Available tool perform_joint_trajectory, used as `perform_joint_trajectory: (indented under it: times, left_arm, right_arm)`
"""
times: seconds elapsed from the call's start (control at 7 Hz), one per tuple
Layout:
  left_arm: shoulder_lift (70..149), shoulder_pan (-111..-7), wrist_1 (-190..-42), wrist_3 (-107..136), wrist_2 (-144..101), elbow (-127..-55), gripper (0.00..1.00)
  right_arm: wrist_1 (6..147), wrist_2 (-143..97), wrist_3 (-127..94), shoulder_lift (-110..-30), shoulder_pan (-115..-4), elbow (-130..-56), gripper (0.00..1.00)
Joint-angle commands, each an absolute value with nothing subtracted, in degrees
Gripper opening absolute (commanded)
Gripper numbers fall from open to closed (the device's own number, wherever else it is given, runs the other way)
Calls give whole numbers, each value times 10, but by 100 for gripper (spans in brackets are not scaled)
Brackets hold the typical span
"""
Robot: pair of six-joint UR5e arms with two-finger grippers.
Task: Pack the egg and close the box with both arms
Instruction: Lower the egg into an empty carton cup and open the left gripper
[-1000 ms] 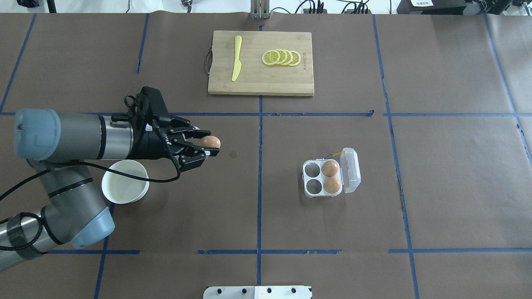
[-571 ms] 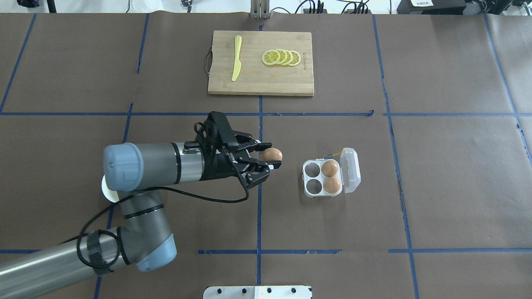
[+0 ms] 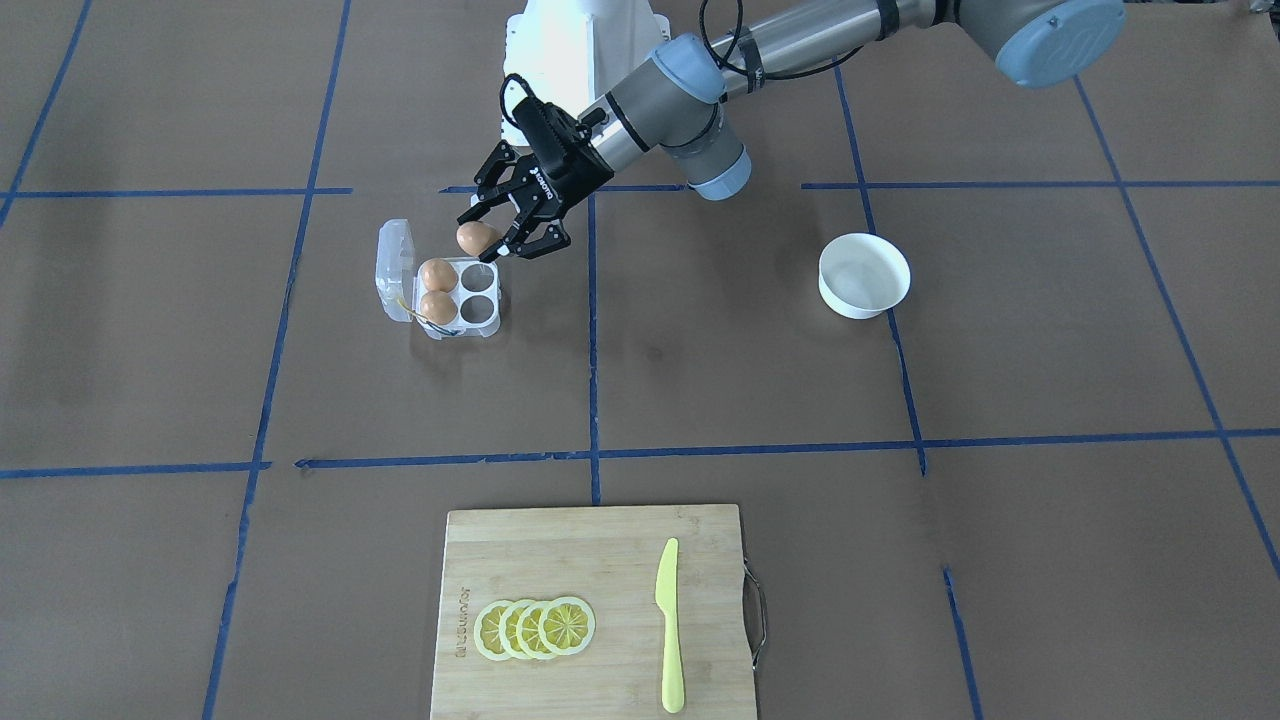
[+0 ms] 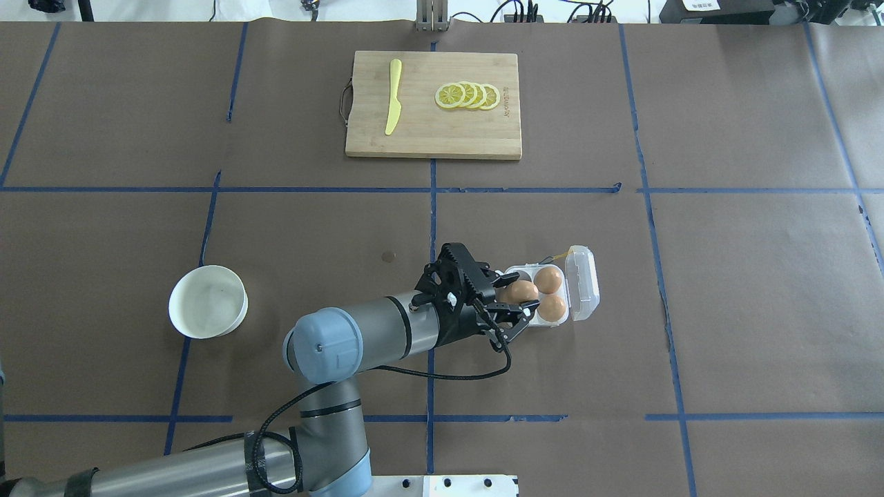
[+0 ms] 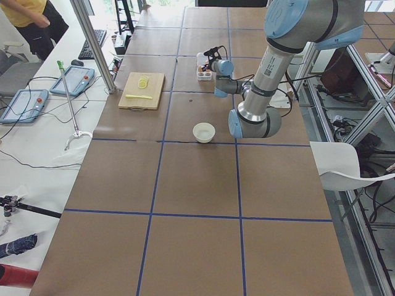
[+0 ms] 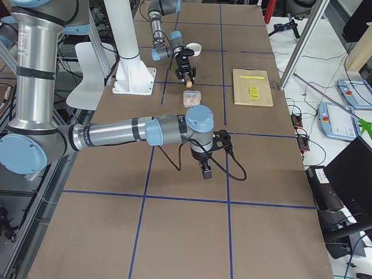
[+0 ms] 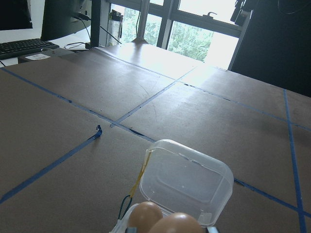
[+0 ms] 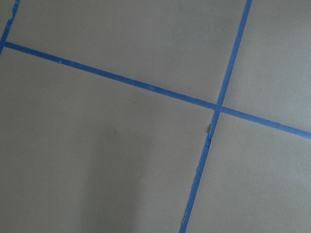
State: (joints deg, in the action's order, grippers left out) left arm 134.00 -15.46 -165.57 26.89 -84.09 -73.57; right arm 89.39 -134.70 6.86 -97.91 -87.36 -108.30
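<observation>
Left tool [image 4: 520, 297] clamps egg [image 4: 523, 290]; egg above empty cells of box [image 4: 584, 283].

Left arm [image 4: 373, 331] carried egg [image 4: 523, 290] rightward, over box [image 4: 584, 283].

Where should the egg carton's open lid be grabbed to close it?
Pinch the free top edge of the lid, coming from the robot's right: it stands up on its hinge there, and the left tool holding an egg crowds the other side.
</observation>
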Motion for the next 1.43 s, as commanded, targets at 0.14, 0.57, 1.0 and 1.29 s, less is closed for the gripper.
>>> perform_joint_trajectory:
  times: [0.14, 0.57, 1.0, 1.29]
  left_arm:
    - [1383, -150, -1653, 270, -817, -679, 5]
    - [1383, -151, -1651, 270, -817, -677, 27]
    - [1381, -151, -1651, 271, -818, -677, 58]
    - [1380, -151, -1651, 271, -821, -676, 69]
  right_arm:
    - [894, -1347, 69, -978, -874, -1084, 100]
    - [894, -1347, 69, -978, -874, -1084, 100]
    - [894, -1348, 69, -978, -874, -1084, 100]
    - [894, -1348, 69, -978, -874, -1084, 100]
